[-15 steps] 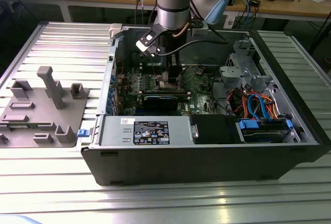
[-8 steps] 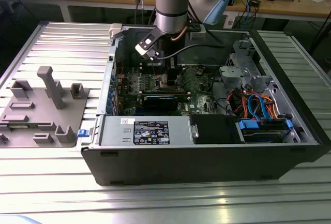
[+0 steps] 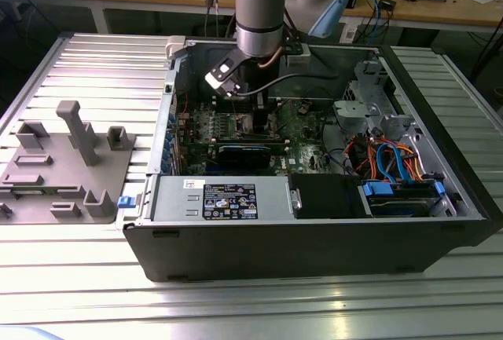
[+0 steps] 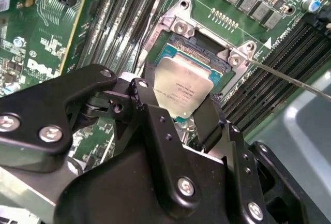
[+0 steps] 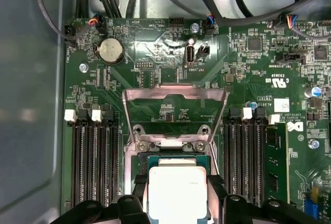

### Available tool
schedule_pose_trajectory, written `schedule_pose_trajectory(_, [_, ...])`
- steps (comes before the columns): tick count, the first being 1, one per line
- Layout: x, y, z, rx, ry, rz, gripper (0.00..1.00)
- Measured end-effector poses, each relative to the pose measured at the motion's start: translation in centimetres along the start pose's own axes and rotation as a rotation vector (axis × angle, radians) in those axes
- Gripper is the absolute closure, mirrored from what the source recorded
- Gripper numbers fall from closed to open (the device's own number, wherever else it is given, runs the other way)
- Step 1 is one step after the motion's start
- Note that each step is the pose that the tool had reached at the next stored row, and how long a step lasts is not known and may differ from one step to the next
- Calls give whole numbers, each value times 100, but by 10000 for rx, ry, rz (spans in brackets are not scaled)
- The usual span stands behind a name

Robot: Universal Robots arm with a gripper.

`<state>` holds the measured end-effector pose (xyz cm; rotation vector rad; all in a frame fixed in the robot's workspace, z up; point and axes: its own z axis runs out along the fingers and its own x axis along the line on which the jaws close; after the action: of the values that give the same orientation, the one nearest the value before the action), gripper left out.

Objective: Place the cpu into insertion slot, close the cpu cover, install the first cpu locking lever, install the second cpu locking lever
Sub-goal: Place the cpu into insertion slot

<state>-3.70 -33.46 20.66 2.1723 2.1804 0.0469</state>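
Above insertion slot [image 4: 199, 48], arm [image 3: 259, 10] vert., claw [image 4: 176, 107] gripping cpu [image 4: 181, 87]

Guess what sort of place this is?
Probably a robotics lab workcell: an open computer case on a slatted metal table, a cluttered workbench behind, and the gripper holding a chip at its socket.

ribbed metal table [image 3: 78, 293], computer case [image 3: 299, 246], grey fixture [image 3: 63, 169]
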Motion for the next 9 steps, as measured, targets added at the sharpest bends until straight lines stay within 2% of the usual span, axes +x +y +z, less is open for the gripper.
schedule_pose_trajectory(9, [16, -13, 52, 0, -5, 8, 46])
